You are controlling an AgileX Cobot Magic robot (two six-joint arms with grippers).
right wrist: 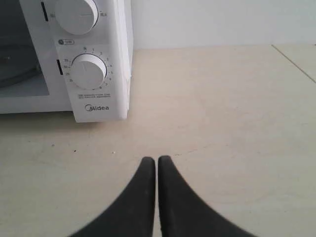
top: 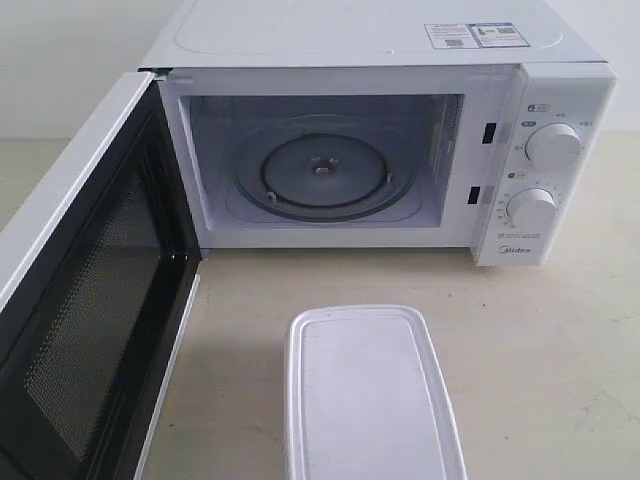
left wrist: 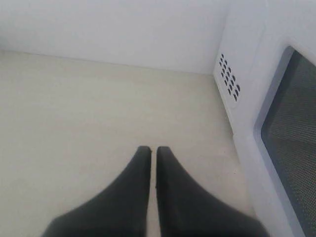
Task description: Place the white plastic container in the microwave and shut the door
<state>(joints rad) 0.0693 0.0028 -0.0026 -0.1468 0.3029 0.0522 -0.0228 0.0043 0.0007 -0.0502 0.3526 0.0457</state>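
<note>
Before one microwave [top: 380, 40], one white plastic container [top: 365, 395], two knobs [top: 553, 145]

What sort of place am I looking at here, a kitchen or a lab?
Likely a mock kitchen counter: a white microwave with its door open, a lidded white plastic container on a beige countertop, plain white wall behind.

Across top of frame: microwave [top: 380, 150], door [top: 90, 300] swung open at left. Bottom centre, on table [top: 540, 350] before it: container [top: 365, 400].

End effectors [left wrist: 153, 149] — black, smoothly tapered fingers [right wrist: 142, 197].
</note>
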